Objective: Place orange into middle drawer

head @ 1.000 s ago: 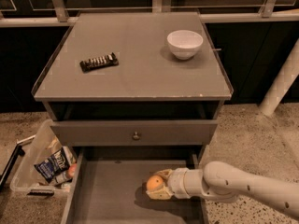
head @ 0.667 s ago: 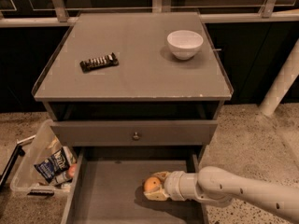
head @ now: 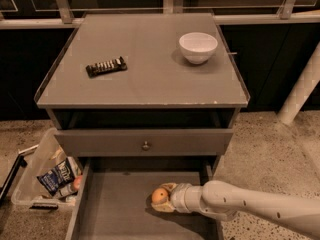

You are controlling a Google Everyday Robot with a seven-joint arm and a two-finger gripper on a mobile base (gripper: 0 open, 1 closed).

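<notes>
The gripper (head: 159, 201) reaches in from the right, low inside the pulled-out middle drawer (head: 115, 206), with its tan fingers (head: 169, 187) closed round the orange (head: 160, 195); the fruit sits between them at the drawer's right-hand part, just left of the white wrist. Over the last second the orange and gripper have edged a little leftward, further in from the drawer's right wall, and in the last stretch they have kept moving that way; the travel looks to be finishing. The orange seems to be at or just above the grey floor, though whether it actually touches cannot be told from this angle. That puts the task near its end, in my judgement: the fruit is within the walls, and what is left is opening the jaws and drawing the arm back without rolling it. The upper drawer front (head: 145, 143), white bowl (head: 198, 46) and dark bar (head: 106, 66) are as they were.
</notes>
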